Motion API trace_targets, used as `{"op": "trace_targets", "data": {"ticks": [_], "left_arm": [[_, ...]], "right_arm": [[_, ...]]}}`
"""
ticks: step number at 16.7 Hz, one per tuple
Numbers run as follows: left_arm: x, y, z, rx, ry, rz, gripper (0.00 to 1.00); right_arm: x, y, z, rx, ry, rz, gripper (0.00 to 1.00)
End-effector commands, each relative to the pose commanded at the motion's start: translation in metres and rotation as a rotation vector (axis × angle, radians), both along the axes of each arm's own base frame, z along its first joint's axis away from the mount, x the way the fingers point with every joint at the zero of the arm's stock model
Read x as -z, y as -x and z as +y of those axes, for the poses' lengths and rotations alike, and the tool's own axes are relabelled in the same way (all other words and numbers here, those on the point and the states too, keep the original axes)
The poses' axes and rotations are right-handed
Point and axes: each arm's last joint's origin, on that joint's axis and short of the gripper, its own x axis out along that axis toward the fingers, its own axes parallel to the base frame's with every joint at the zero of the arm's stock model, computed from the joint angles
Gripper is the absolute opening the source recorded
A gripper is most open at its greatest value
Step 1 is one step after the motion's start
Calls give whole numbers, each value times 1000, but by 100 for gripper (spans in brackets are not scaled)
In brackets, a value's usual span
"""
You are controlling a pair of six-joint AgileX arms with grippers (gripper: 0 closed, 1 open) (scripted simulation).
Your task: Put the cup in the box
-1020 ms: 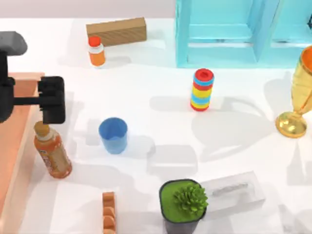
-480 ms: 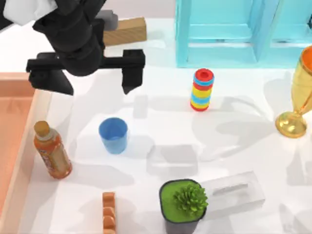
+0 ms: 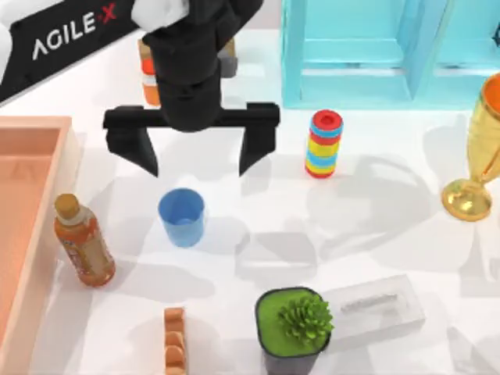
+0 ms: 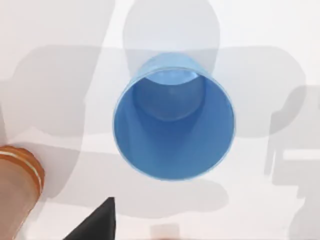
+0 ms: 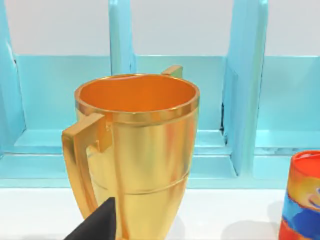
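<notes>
The left gripper [image 3: 192,160] has moved above the cup [image 3: 181,217], fingers spread wide.

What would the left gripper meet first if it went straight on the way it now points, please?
Most likely the cup: the left gripper points down with its fingers wide open, and its wrist view looks straight into the cup's mouth. Height above it is unclear.

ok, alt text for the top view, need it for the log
The left gripper hangs open, fingers spread wide, just behind the upright blue cup on the white table. The salmon-orange box lies at the table's left edge, with an orange drink bottle standing between it and the cup. A golden trophy stands at the right edge.
</notes>
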Motion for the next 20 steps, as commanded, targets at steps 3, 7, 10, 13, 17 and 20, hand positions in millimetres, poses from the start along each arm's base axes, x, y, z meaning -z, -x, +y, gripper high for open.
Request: {"op": "trace_targets", "data": {"ticks": [3, 7, 10, 13, 17, 20], "left_arm": [[0, 0, 0, 0, 0, 0, 100], [13, -1, 1, 0, -3, 5, 100], [46, -4, -1, 0, 2, -3, 100], [83, -3, -1, 0, 5, -8, 100], [100, 0, 0, 0, 0, 0, 100], [100, 0, 0, 0, 0, 0, 92]], "right_arm": [[0, 0, 0, 0, 0, 0, 100], [0, 0, 0, 0, 0, 0, 100], [0, 0, 0, 0, 0, 0, 100], [0, 0, 0, 0, 0, 0, 100], [0, 0, 0, 0, 0, 0, 100], [0, 0, 0, 0, 0, 0, 100]]}}
